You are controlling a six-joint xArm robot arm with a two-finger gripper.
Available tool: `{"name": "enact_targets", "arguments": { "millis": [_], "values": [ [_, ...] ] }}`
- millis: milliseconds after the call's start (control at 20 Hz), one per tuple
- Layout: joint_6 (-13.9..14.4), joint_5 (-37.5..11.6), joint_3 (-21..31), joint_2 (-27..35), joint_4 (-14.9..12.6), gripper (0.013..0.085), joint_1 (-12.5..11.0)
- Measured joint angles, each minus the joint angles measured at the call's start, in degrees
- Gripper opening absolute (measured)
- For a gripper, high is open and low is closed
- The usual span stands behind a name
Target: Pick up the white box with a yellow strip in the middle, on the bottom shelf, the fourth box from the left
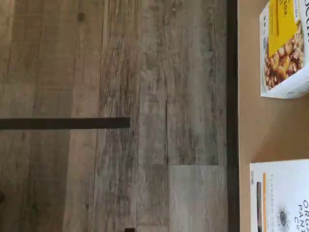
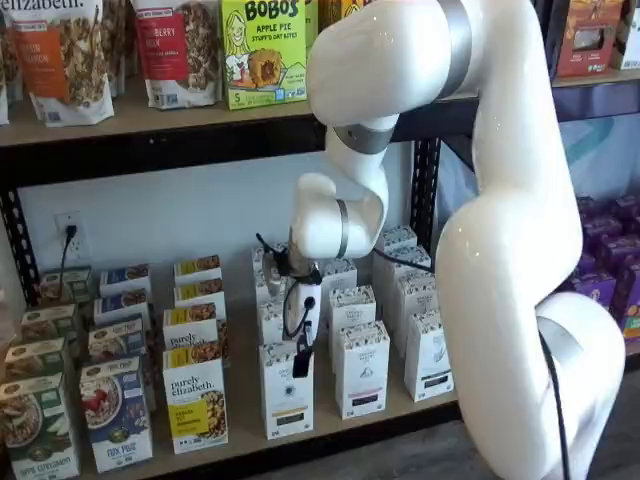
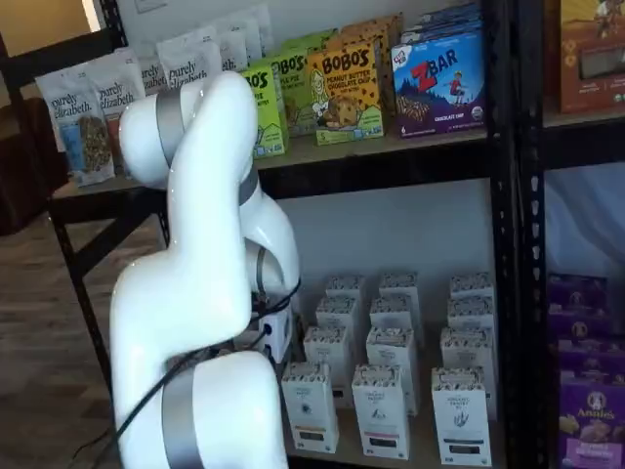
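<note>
Checking in on the xArm: in a shelf view the gripper point(image 2: 302, 366) hangs at the front of the bottom shelf point(image 2: 245, 425), just in front of the white box point(image 2: 285, 395). I only see one black finger, side-on, w/ a cable looping beside it. The jaws are spread as wide as they go, and nothing sits between them. The white box stands upright in the front row, w/ a speckled top, a pale yellow strip across the middle and a small dark band near the base. To one side of it is the purely elizabeth box point(image 2: 195, 405) w/ the bright yellow panel; on the other side is a similar white carton point(image 2: 362, 368) w/ a darker strip. More white cartons stand in rows behind. The wrist view looks mostly at grey plank floor point(image 1: 120, 72), then the shelf's black front edge point(image 1: 232, 116) and tan board. Both the target box and the purely elizabeth box show there, well apart on the board, w/ bare wood between them.
</note>
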Motion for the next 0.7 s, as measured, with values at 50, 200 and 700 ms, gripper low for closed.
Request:
{"name": "enact_targets", "arguments": {
  "millis": [50,200,700],
  "values": [
    [0.2,-0.7,0.1,0.2,-0.3,0.085,0.0],
    [-1.2,-2.4,-0.1,1.9,0.4,0.085,-0.5],
    [-12.2,-7.4,-2.3,6.5,11.9,0.085,-0.4]
  ]
}}
